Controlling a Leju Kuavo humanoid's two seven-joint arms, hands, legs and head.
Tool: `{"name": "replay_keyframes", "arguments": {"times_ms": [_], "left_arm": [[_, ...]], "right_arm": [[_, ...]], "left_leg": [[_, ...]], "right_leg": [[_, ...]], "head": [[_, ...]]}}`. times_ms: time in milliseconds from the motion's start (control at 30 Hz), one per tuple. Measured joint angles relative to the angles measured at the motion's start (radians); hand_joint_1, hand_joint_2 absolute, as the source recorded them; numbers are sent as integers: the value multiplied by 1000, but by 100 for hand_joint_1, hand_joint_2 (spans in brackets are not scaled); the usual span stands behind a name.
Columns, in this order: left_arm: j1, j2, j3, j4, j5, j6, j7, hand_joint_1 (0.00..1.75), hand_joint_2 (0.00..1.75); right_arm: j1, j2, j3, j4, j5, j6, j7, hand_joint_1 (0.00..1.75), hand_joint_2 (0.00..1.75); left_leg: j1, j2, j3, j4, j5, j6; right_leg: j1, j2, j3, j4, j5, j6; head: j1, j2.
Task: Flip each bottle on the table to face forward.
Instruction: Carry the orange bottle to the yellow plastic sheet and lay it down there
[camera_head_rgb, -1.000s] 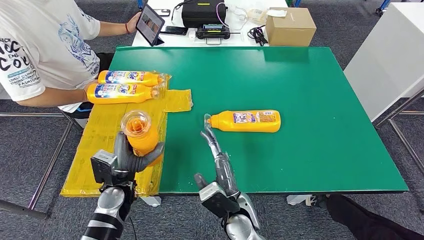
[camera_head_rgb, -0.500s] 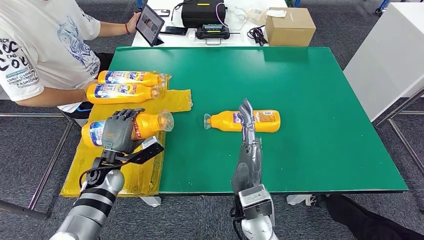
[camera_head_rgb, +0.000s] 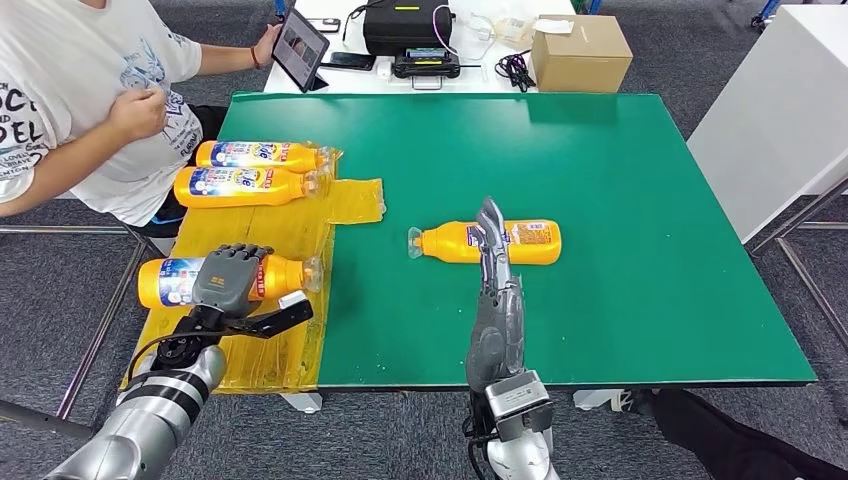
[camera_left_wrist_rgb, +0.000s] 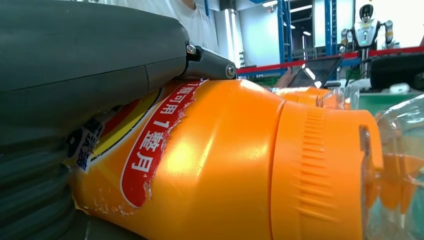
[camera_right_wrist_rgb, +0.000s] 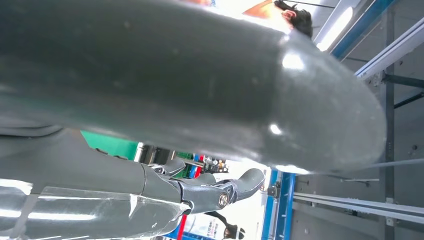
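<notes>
Now: green table (camera_head_rgb: 620, 180) taking up the frame's middle. Yellow mat (camera_head_rgb: 215, 355), lower left: left hand (camera_head_rgb: 228, 280) wrapping a bottle (camera_head_rgb: 165, 282), which is now lying lower and flatter than half a second ago. Centre: right hand (camera_head_rgb: 493, 238), fingers straight and together, reaching over the unturned second bottle (camera_head_rgb: 530, 243).

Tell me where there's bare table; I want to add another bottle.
Free: green tabletop right of the lone bottle, and the far stretch toward the cardboard box. Crowded: yellow mat, with two bottles and one under the left hand.
</notes>
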Motion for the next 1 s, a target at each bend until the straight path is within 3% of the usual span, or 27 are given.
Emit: {"name": "replay_keyframes", "arguments": {"times_ms": [200,333,367,467,500,533,633,767,900,1000], "left_arm": [[-9,10,1,46,9,-66,-12,175,175],[-21,9,31,63,118,-154,-85,174,175],[-24,8,42,65,148,-183,-102,152,175],[-36,4,73,66,228,-277,-137,30,175],[-42,3,84,66,255,-314,-144,8,175],[-47,2,94,66,280,-353,-150,0,175],[-57,0,114,69,332,-455,-162,0,175],[-64,-1,128,74,353,-495,-168,0,175],[-66,-1,134,75,355,-500,-169,0,0],[-67,-1,136,77,368,-525,-169,0,0]], "right_arm": [[5,0,0,9,1,27,16,0,0],[5,0,0,25,7,37,24,0,0],[5,0,0,29,9,39,28,0,0],[5,1,0,46,14,48,40,0,0],[5,1,0,53,16,53,44,0,0],[5,1,0,60,17,58,47,0,0],[3,4,0,82,15,76,55,0,0],[1,7,-1,107,12,83,58,0,0],[-1,9,-1,122,12,86,59,0,0],[-3,10,-1,130,10,91,63,0,0]], "left_leg": [[0,0,0,0,0,0],[0,0,0,0,0,0],[0,0,1,0,0,0],[0,0,2,0,0,0],[0,0,2,0,0,0],[0,0,3,0,0,0],[0,0,5,0,0,0],[0,-1,6,0,0,0],[0,-1,7,0,0,0],[0,-1,8,-1,0,0]], "right_leg": [[0,0,0,0,0,0],[0,0,1,0,0,0],[0,0,1,0,0,0],[0,0,2,0,0,0],[0,0,3,0,0,0],[0,0,3,0,0,0],[0,0,5,0,0,0],[-1,0,7,0,0,0],[0,0,8,0,0,0],[0,0,8,0,0,0]], "head": [[0,0],[0,0],[0,0],[0,0],[0,0],[0,0],[0,0],[0,0],[0,0],[0,0]]}}
